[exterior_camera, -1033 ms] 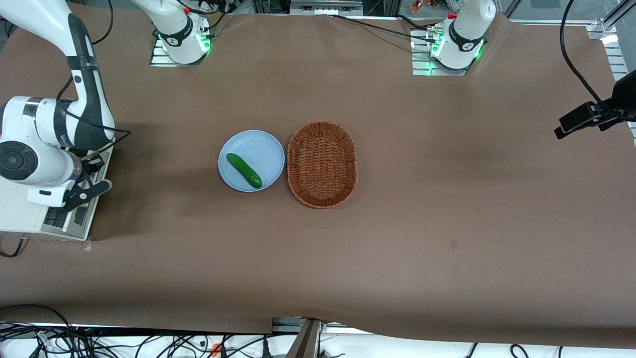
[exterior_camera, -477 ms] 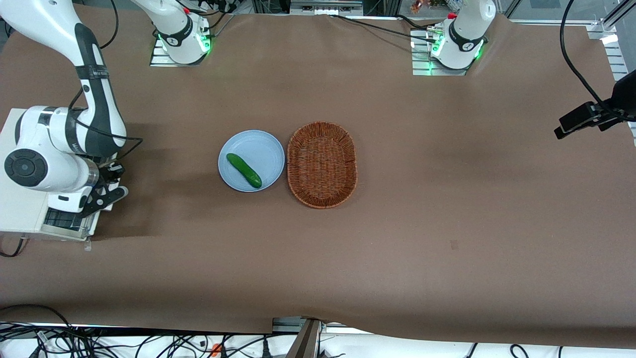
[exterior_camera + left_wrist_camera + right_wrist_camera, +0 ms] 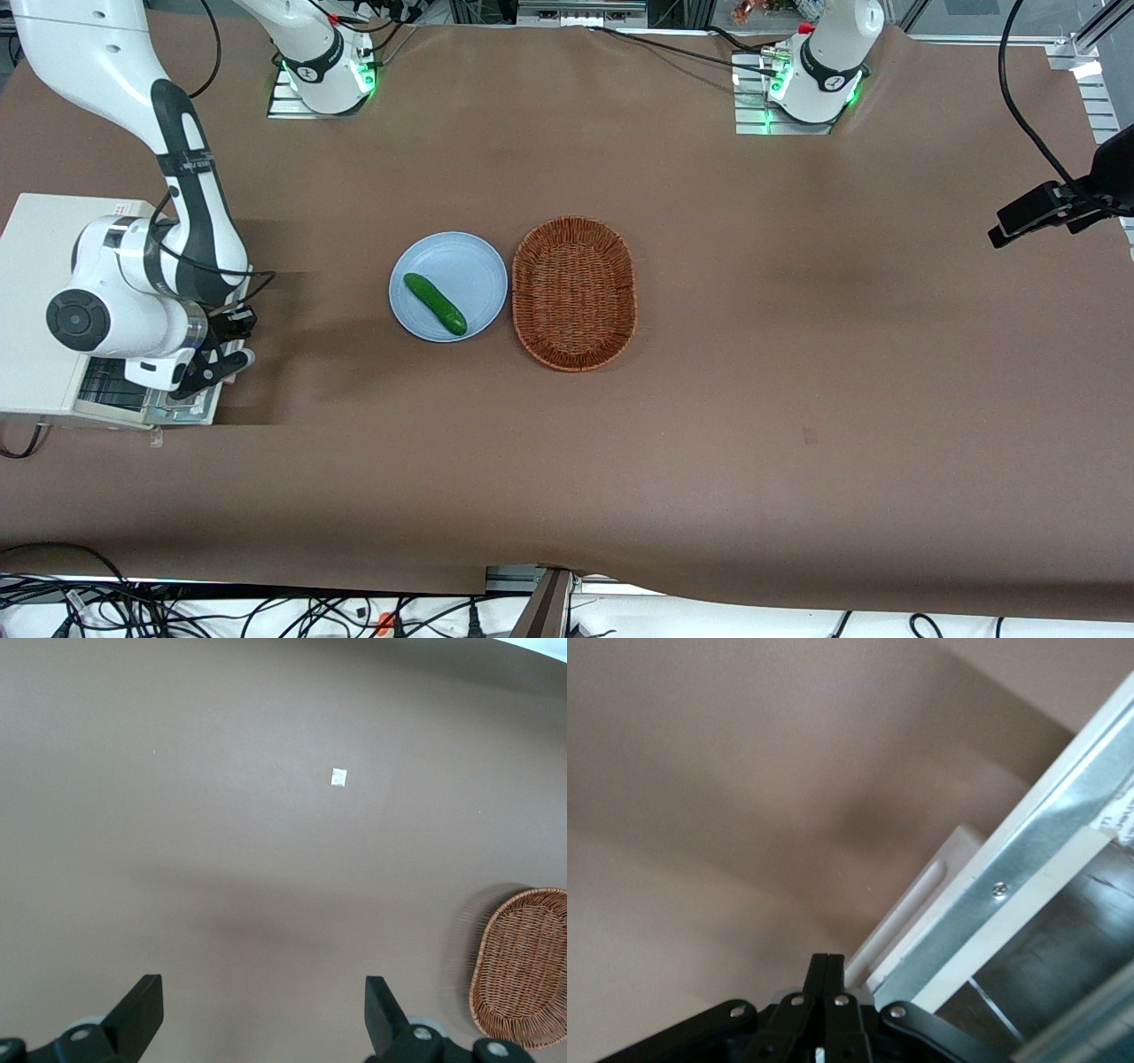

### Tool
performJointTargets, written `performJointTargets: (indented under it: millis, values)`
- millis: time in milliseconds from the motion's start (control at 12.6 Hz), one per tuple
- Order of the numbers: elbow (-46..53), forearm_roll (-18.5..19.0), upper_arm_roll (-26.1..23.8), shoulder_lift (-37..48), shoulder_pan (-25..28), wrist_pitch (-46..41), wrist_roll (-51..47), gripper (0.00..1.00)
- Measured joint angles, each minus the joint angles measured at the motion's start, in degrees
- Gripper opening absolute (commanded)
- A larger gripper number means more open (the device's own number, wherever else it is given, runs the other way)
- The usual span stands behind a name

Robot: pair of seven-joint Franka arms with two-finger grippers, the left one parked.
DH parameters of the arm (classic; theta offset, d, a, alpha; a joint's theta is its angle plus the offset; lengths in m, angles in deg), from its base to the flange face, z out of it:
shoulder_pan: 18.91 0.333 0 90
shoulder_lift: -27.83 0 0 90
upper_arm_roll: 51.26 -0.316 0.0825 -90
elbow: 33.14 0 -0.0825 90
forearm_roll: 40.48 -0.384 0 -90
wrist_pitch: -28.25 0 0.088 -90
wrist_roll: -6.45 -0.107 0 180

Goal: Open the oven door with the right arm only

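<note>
The cream-white oven stands at the working arm's end of the table. Its oven door hangs swung outward and downward, its silver frame and dark glass showing in the right wrist view. The right arm reaches down over the door's outer edge. Its gripper sits at that edge, on the side toward the plate. The gripper is shut, fingers pressed together with nothing between them, and the door's pale handle lies just beside the fingertips.
A light blue plate holding a green cucumber sits near the table's middle, a short way from the open door. A brown wicker basket stands beside the plate; the same basket shows in the left wrist view.
The right arm and gripper have moved away from the oven toward the plate, and the door's outer edge has come out with them, swinging further open. More of the oven's top now shows.
</note>
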Motion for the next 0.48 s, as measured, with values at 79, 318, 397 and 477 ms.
performJointTargets:
  millis: [79, 318, 397, 477]
  values:
    - [0.1, -1.1, 0.0, -0.9, -0.1, 0.7, 0.0, 0.00]
    - [0.8, -4.3, 0.1, -3.2, -0.6, 1.4, 0.0, 0.00]
    - [0.9, -5.4, 0.2, -3.6, -0.8, 1.6, -0.4, 0.00]
    - [1.0, -6.0, 0.2, -4.0, -0.9, 1.7, -1.4, 0.00]
